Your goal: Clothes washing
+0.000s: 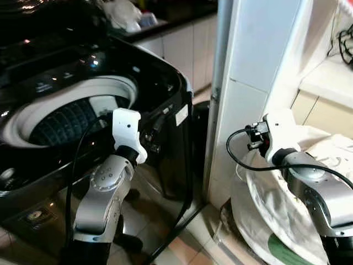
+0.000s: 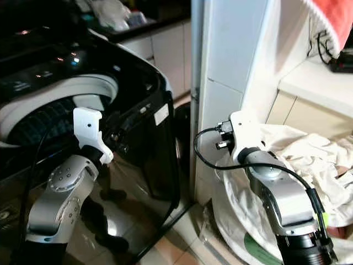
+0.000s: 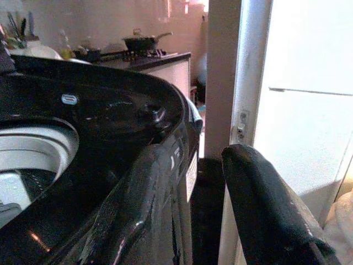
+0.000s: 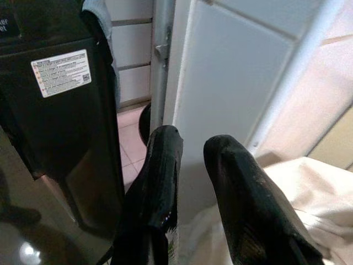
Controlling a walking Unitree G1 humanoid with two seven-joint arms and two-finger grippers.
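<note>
Washer: the black top-loading washer (image 1: 165,99) stands on the robot's left with its lid up; the white ring and dark ribbed drum (image 1: 66,124) are exposed.
Laundry: cream-white clothes (image 2: 309,160) lie heaped in a white bag (image 1: 265,221) on the floor at the robot's right, beside the white cabinet (image 1: 248,83). I cannot tell whether anything is in the drum.
Left tool (image 3: 193,210): raised in front of the washer's front edge, fingers apart, nothing between them. In the left wrist view one finger (image 3: 132,210) only overlaps the washer's black rim, without touching it.
Right tool (image 4: 190,193): held just above the near edge of the heap, pointing toward the gap between washer and cabinet. Its fingers stand slightly apart and hold nothing.
Step in hand: judging by the empty tools and the full bag, a garment has yet to be picked up.
How to do it well: turn the right tool down into the heap and close on a thick fold rather than a loose edge, so the cloth does not slip. Lift high enough that the trailing cloth clears the bag's rim and the washer's front wall before crossing over.
Risk: the black cable (image 1: 237,157) looping off the right wrist could snag cloth. Keep the left tool clear of the drum opening.
</note>
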